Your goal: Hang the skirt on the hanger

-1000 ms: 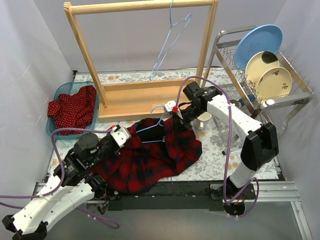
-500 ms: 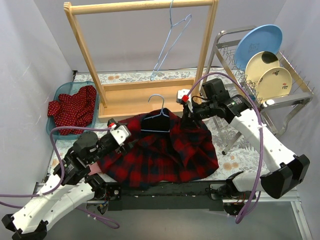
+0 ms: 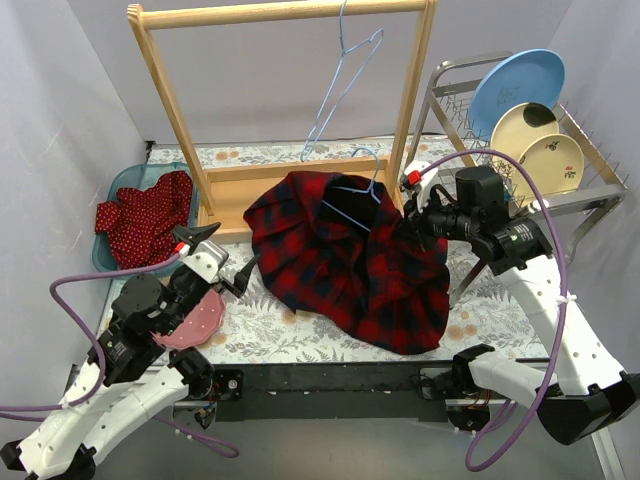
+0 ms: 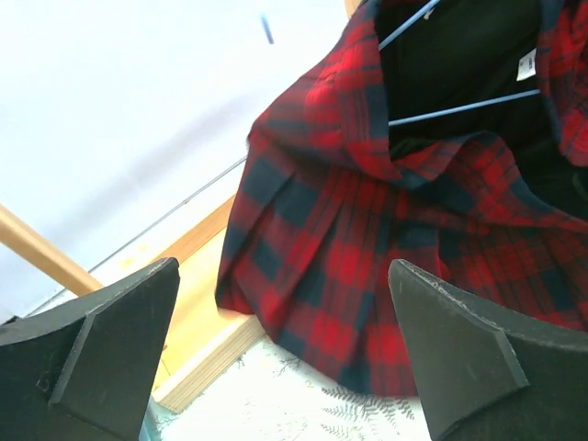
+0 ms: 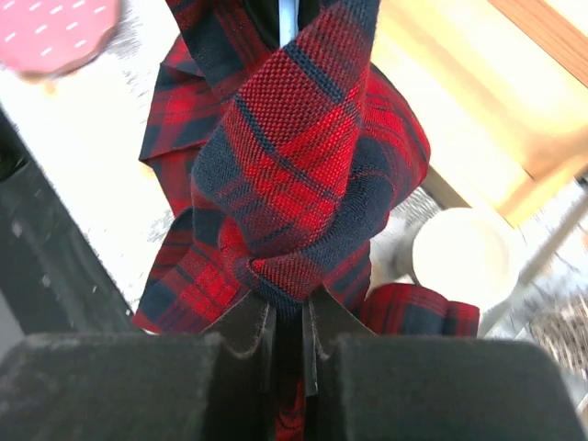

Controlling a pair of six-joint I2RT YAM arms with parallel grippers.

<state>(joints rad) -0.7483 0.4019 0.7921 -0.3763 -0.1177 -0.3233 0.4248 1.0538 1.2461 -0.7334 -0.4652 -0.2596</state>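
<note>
The red and navy plaid skirt [image 3: 350, 255] hangs bunched above the table's middle, with a blue wire hanger [image 3: 352, 193] threaded inside its waist. My right gripper [image 3: 413, 212] is shut on a fold at the skirt's right side. The right wrist view shows the jaws [image 5: 289, 331] pinching a knot of skirt [image 5: 294, 184] fabric. My left gripper [image 3: 222, 255] stands wide open to the left of the skirt, apart from it. In the left wrist view the skirt [image 4: 367, 239] and the hanger [image 4: 459, 108] hang ahead of the spread fingers [image 4: 101, 358], nothing between them.
A wooden garment rack [image 3: 290, 195] stands behind, with a second blue hanger [image 3: 340, 80] on its top bar. A blue basin [image 3: 115, 200] of red dotted clothes sits far left. A pink dotted cloth [image 3: 195, 320] lies by my left arm. A dish rack [image 3: 590, 190] with plates stands right; a white cup [image 5: 459, 262] stands beneath the skirt.
My left gripper let go of the skirt, opened wide and drew back left. My right arm lifted the skirt and hanger off the table, toward the rack. The pink cloth is uncovered.
</note>
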